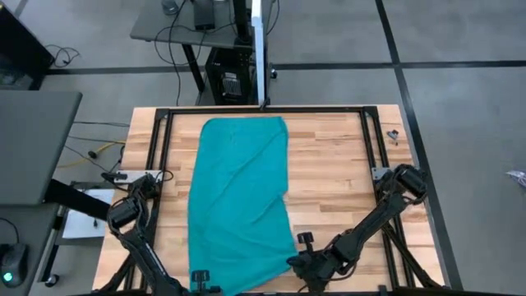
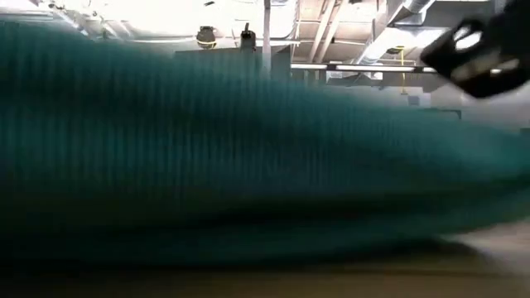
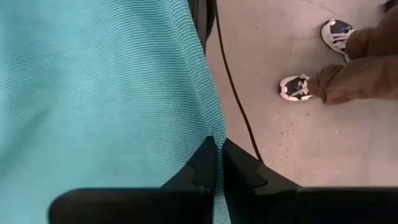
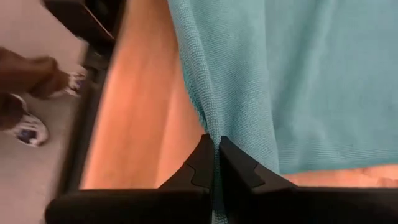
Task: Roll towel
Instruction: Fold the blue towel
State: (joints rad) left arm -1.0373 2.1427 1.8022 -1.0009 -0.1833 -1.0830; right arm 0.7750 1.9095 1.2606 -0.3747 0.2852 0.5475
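Observation:
The teal towel (image 1: 240,201) lies spread lengthwise on the wooden table (image 1: 337,177), from the far edge to the near edge. It fills the low view (image 2: 248,149). My left gripper (image 1: 200,279) is shut on the towel's near left corner. My right gripper (image 1: 296,265) is shut on its near right corner. In both wrist views the fingers close on the cloth's edge. My left gripper pinches the towel's near left corner edge (image 3: 210,134) between its two fingers (image 3: 202,168); one layer or several, I cannot tell. The cloth runs away from the fingers. My right gripper pinches the towel's near right edge (image 4: 208,127) between its two fingers (image 4: 202,165), drawing a small fold there. The rest of the towel lies on the table.
A black metal frame (image 1: 263,109) rims the table. A small dark object (image 1: 392,135) lies at the far right. A person's shoes and trouser legs (image 3: 323,62) show on the floor beyond the table's near edge, also in the right wrist view (image 4: 25,93).

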